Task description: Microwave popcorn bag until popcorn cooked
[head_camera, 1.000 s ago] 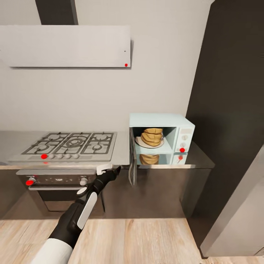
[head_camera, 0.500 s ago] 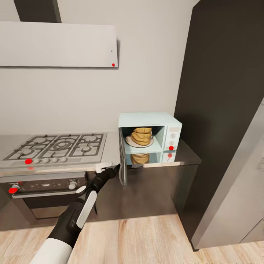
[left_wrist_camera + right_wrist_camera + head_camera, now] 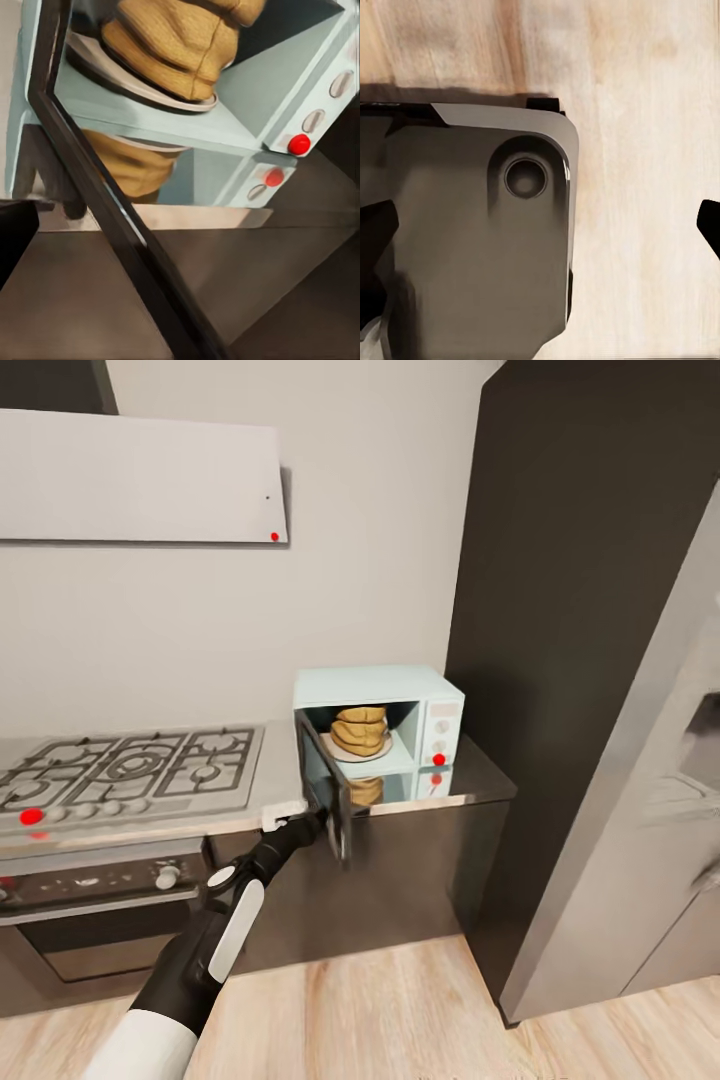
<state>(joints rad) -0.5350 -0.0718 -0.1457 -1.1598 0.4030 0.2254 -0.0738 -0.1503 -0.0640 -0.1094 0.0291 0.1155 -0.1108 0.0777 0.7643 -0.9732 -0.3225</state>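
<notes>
The kitchen is bright with soft, even light, and the pale wall (image 3: pixel 380 560) looks smooth, while the tall dark cabinet (image 3: pixel 560 610) stays very dim. The shiny countertop (image 3: pixel 470 785) acts like a mirror and shows a copy of the microwave (image 3: pixel 430 705) and its red dot. Up close, the left wrist picture is a bit soft and fuzzy, and in the right wrist picture the grey robot base (image 3: pixel 472 240) is blurry at one corner and casts a dark shadow on the wooden floor (image 3: pixel 645 150).
</notes>
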